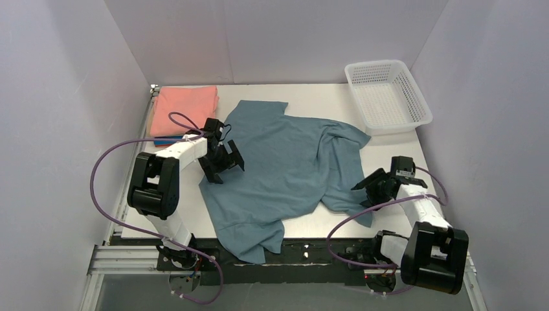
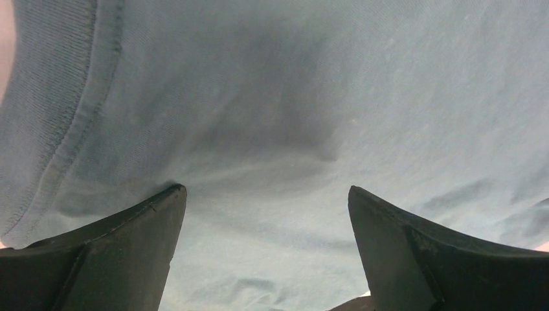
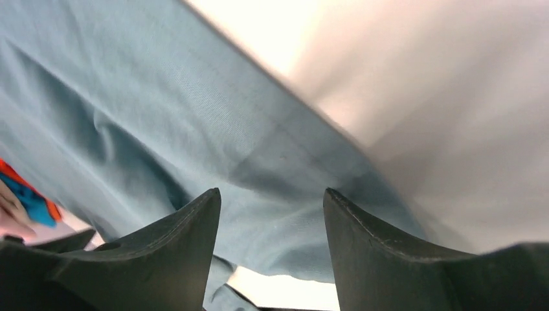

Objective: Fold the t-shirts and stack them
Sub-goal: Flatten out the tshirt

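Blue-grey t-shirt (image 1: 285, 162) lies crumpled on worktop (image 1: 311, 97), under L hand (image 1: 225, 163) (fingers spread wide, empty) and R hand (image 1: 374, 184) (fingers parted, nothing pinched). Risk: sleeve overhangs near edge in front of L hand, so a lopsided pinch may drag shirt off.

The pale table (image 1: 311, 94) carries three loads. The large blue-grey t-shirt (image 1: 285, 162) lies unfolded and rumpled across the table's middle, its hem end bunched in creases on its right side and one sleeve drooping over the table's near edge. Left of this shirt and farther back, just beside its collar end, sits a folded stack with the salmon-pink shirt (image 1: 184, 107) on top and a bright blue edge (image 1: 169, 140) showing beneath it. Right of the shirt, at the far corner, stands the white mesh basket (image 1: 387, 100), apart from the cloth.
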Controlling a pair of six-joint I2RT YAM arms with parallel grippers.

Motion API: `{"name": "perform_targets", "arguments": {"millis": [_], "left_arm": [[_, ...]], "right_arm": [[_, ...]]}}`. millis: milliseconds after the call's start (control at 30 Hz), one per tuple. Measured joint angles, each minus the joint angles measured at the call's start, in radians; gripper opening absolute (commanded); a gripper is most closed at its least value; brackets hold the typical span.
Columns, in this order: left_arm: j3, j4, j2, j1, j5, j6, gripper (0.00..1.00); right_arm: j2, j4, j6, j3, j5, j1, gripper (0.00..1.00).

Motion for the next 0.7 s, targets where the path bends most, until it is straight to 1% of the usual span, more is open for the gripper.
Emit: {"name": "perform_targets", "arguments": {"millis": [167, 233, 300, 533, 600, 667, 700], "left_arm": [[0.031, -0.024, 0.029, 0.037, 0.024, -0.003, 0.98], [0.059, -0.044, 0.053, 0.051, 0.033, -0.001, 0.98], [0.095, -0.067, 0.082, 0.062, 0.037, 0.003, 0.98], [0.262, -0.158, 0.211, 0.087, 0.058, 0.027, 0.98], [0.330, -0.180, 0.258, 0.091, 0.067, 0.039, 0.98], [0.445, -0.209, 0.335, 0.093, 0.080, 0.056, 0.98], [0.474, -0.215, 0.354, 0.093, 0.083, 0.060, 0.98]], "right_arm": [[-0.086, -0.073, -0.038, -0.023, 0.034, -0.186, 0.70], [-0.097, -0.088, -0.062, -0.024, 0.052, -0.243, 0.70], [-0.096, -0.099, -0.080, -0.019, 0.054, -0.275, 0.70], [-0.031, -0.119, -0.145, 0.041, 0.048, -0.303, 0.70], [-0.028, -0.126, -0.170, 0.079, 0.051, -0.303, 0.70], [-0.028, -0.127, -0.192, 0.122, 0.051, -0.303, 0.67], [-0.031, -0.125, -0.203, 0.149, 0.051, -0.302, 0.67]]}}
